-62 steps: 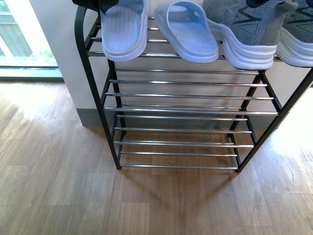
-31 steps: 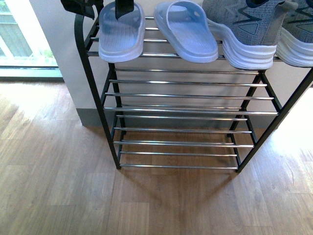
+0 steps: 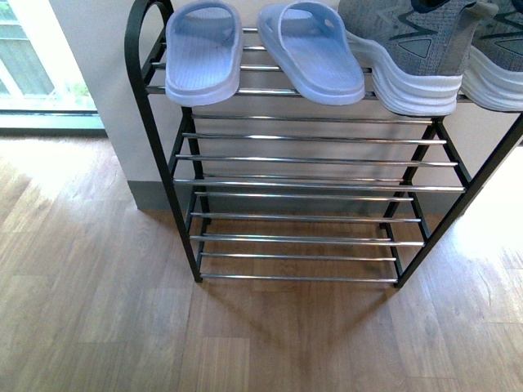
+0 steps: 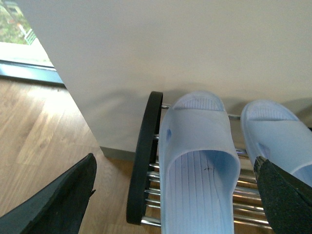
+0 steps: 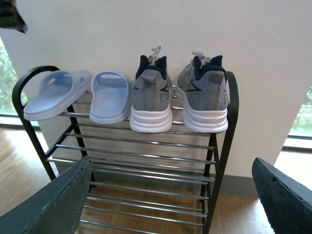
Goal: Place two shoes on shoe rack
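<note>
Front view shows the change clearly: half a second earlier a dark gripper was over the left slipper (image 3: 203,51) at the upper corner of the shoe rack (image 3: 147,106), and now it is gone from this view, and the slipper lies alone on the top rods. I judge that the slipper is released and the placing is finished, or nearly so.

Nearest to the left wrist camera, the left gripper (image 4: 173,204) hangs above the rack with its fingers spread wide, grasping nothing; the slipper lies under the gap, beside the black end loop of the rack. The right gripper (image 5: 170,204) is also spread and empty, well back from the rack.

Farther, on the top tier, the four shoes stand in one row: the left slipper at the end loop, the second slipper (image 3: 312,51) next to it, then the two grey sneakers (image 5: 152,100) toward the other end.

Some things are hidden. In the front view the sneakers are cut off by the frame edge. In the right wrist view the left slipper seems tilted and overhanging the rods; how firmly it rests, I cannot tell.
</note>
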Action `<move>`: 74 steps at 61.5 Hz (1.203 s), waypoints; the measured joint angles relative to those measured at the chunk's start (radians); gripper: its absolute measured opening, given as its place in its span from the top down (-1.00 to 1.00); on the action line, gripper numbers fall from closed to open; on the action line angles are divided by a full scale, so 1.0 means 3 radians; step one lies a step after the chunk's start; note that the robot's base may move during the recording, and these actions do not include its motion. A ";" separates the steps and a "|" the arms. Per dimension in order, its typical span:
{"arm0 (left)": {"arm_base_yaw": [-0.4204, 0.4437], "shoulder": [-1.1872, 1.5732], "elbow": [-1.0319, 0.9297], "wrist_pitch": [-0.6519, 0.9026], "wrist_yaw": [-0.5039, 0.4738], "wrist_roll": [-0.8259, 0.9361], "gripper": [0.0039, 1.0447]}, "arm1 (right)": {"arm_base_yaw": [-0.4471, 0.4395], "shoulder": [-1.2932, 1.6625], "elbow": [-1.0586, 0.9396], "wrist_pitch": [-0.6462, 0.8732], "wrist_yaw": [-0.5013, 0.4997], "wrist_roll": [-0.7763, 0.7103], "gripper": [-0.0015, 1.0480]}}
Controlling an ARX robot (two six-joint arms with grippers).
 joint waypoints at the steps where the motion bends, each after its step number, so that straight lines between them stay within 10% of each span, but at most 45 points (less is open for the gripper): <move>1: -0.0004 -0.0052 -0.0055 0.0033 -0.0018 0.0003 -0.83 | 0.0000 0.0000 0.0000 0.0000 0.0000 0.0000 -0.82; 46: 0.0103 -0.3265 -0.2815 0.0432 -0.0767 -0.0017 -0.82 | 0.0000 0.0000 0.0000 0.0000 -0.0004 0.0000 -0.82; 53: 0.0434 -0.3583 -0.3391 0.1298 0.0474 0.0642 -0.26 | 0.0000 0.0000 0.0000 0.0000 -0.0005 0.0000 -0.82; 74: 0.0870 -0.4186 -0.4114 0.1392 0.0909 0.0866 0.98 | 0.0000 0.0000 0.0000 0.0000 -0.0008 0.0000 -0.82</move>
